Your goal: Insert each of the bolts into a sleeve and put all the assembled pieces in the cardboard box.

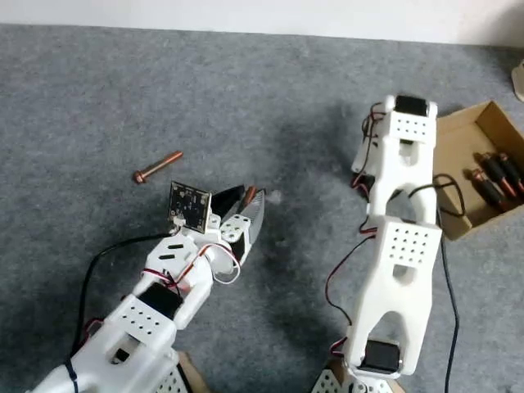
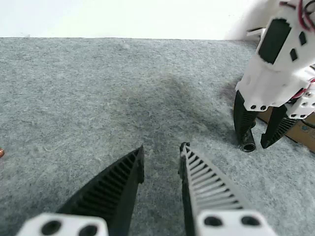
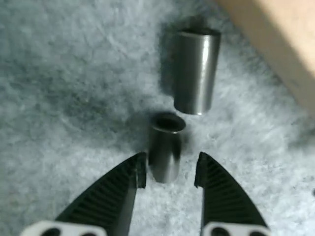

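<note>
Soft, even light is falling on the grey felt-covered table (image 1: 123, 98), and a broad diffuse shadow is lying beside the white plastic right arm (image 1: 401, 270). A pale glare streak is running along the dark metal cylindrical sleeve (image 3: 196, 71).

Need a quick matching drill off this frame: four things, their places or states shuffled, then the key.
Things:
1. loose bolt
2. assembled pieces
3. nearer sleeve
4. left pincer

Places or states:
A. in the cardboard box
B. open, nothing in it
C. lying on the carpet
D. inside the open right pincer

Pairs: 1-C, 2-A, 3-D, 4-B.
</note>
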